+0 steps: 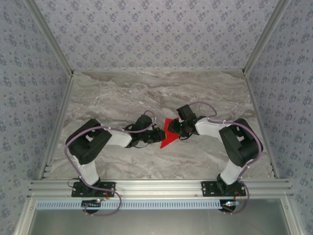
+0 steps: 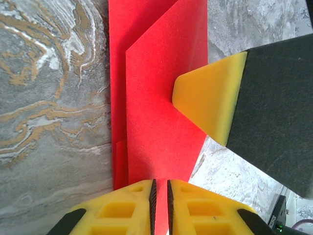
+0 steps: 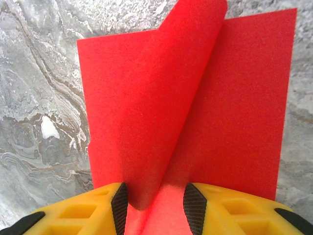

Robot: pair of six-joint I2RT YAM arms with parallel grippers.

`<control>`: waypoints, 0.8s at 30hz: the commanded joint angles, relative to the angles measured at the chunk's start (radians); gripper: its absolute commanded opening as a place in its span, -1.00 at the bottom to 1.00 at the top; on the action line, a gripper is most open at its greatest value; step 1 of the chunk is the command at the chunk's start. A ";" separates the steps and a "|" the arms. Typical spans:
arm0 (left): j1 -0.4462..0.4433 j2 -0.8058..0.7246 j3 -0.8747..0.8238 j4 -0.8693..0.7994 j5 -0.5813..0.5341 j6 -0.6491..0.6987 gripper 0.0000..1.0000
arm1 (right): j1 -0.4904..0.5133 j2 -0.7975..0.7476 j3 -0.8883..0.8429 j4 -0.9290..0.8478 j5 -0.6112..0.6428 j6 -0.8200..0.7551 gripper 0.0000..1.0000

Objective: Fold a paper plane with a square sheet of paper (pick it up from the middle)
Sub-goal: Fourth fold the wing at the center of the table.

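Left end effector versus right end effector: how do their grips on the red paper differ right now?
Left end effector: jaws nearly shut, pinching a flat edge of the red paper. Right end effector: jaws well apart, straddling a raised, curled flap. In the top view, the left one reaches the paper from its left and the right one from its right. Both have yellow fingers with dark ribbed pads and work the same sheet.

The paper [image 1: 168, 133] is bright red, matte and unmarked, and lies in the middle of the bench [image 1: 146, 93]. It is partly folded. One flap curls up off the flat layer beneath.
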 commanded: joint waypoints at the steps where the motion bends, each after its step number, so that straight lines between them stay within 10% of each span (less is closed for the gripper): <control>1: -0.007 0.016 0.016 -0.023 -0.013 0.025 -0.66 | 0.006 0.122 -0.053 -0.171 0.108 0.006 -0.13; 24: -0.006 -0.113 -0.005 -0.021 -0.026 0.036 -0.66 | 0.014 0.199 0.006 -0.260 0.115 0.017 -0.12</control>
